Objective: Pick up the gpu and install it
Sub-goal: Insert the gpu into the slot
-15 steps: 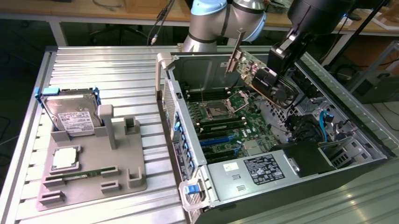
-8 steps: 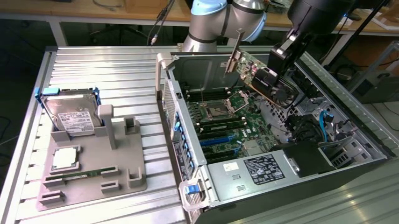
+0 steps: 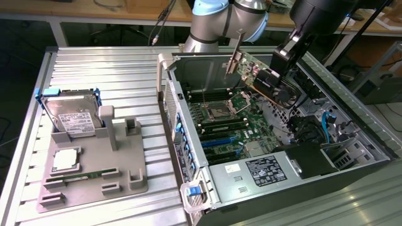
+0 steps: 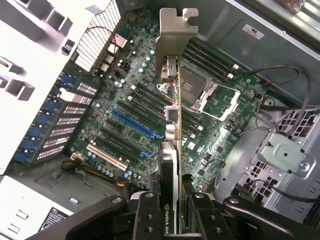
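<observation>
Between the clamped fingers of the gripper sits the gpu, pinched on both faces at its near end and held on edge, so the tool is closed firmly on the card. Straight out from the fingertips the card's long axis runs away from the tool, ending in the pale metal bracket at its far tip. Beneath the held card, and apart from it, lies the green motherboard, with the blue slot and the white slot off to one side of the card's line; the card seems to lie at an angle to those slots rather than along them, and in the exterior view it hangs tilted above the board. Just past the card's far half is the processor socket. Around all this stand the walls of the open computer case. Farther from the tool, on the ribbed metal table, a grey fixture tray carries the hard drive and a slim memory stick.
</observation>
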You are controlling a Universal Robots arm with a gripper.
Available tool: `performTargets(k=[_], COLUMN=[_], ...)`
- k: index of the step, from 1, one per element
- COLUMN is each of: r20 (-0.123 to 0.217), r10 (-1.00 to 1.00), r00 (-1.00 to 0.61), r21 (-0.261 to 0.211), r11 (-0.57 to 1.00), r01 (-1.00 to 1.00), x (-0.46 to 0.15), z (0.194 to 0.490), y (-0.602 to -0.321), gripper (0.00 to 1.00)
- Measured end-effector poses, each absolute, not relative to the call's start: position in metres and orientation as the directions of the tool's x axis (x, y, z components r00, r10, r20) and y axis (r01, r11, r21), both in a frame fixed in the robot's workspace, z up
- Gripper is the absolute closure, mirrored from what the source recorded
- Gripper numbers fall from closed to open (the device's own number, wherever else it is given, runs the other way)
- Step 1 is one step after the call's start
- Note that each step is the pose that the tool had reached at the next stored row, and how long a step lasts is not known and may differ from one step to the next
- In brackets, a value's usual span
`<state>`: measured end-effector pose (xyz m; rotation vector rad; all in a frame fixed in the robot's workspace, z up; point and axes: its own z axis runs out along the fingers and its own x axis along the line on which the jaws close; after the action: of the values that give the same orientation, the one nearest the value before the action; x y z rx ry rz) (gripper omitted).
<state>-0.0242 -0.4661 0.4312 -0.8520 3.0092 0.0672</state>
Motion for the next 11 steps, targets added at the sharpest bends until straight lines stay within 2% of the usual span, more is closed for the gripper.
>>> performTargets(k=[11], r20=[-0.025], r10=[-0.57], r00=[-0.821], r21=[0.038], r11=[0.82], r01=[-0.571], x=[-0.0242], z=[0.4312], y=[-0.4661], gripper=[0.73])
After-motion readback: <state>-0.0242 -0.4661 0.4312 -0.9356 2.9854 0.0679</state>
